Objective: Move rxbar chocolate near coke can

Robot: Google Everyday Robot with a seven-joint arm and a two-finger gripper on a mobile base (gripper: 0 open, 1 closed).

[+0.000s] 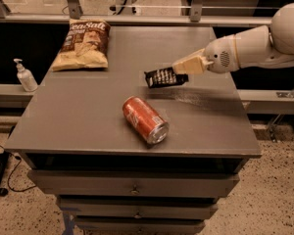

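Observation:
The rxbar chocolate is a small flat black wrapper with white lettering, held in the air a little above the grey tabletop, right of centre. My gripper comes in from the right on a white arm and is shut on the bar's right end. The coke can, red-orange with a silver end, lies on its side on the table, in front of and slightly left of the bar, a short gap away.
A brown-and-tan chip bag lies at the table's back left. A white pump bottle stands on a shelf left of the grey table. Drawers sit below the front edge. My arm spans the table's right side.

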